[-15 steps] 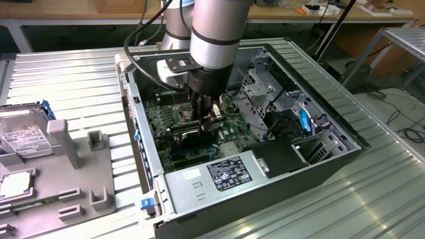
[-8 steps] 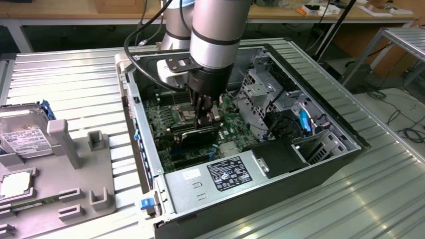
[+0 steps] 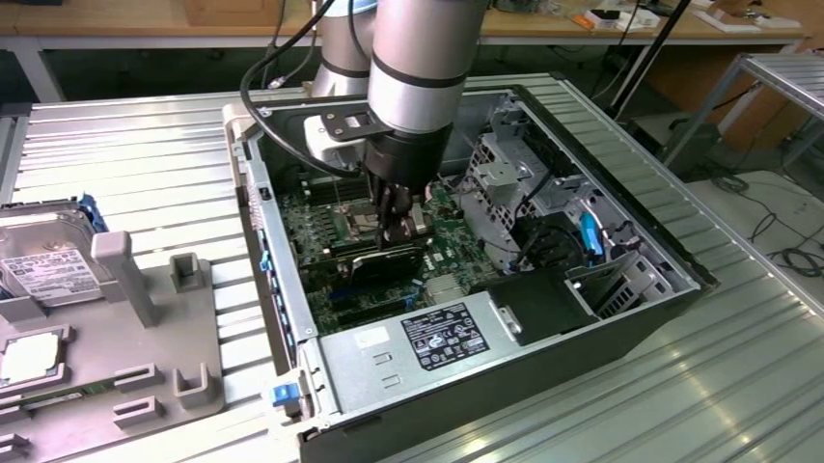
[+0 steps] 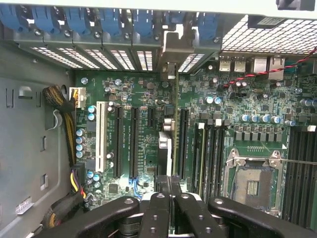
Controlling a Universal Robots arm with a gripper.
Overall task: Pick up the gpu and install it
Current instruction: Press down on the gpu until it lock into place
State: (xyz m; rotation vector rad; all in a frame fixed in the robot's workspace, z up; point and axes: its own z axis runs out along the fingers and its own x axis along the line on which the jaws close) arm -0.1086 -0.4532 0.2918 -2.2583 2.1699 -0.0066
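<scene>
Most of the job looks done: the gpu point(image 4: 167, 126) stands on edge inside the case point(image 3: 644, 289), lined up over a motherboard slot with its bracket at the rear openings. The tool point(image 4: 169, 187) is pressed together, just above the card's upper edge. I cannot tell whether it is fully seated, and it is no longer held.

My silver-grey tubular metal arm point(image 3: 412, 48) wears a black ring point(image 3: 419, 79), with black cables point(image 3: 273, 53) beside it, and my black jointed gripper point(image 4: 170, 182) shows small round screws point(image 4: 129, 201).
</scene>
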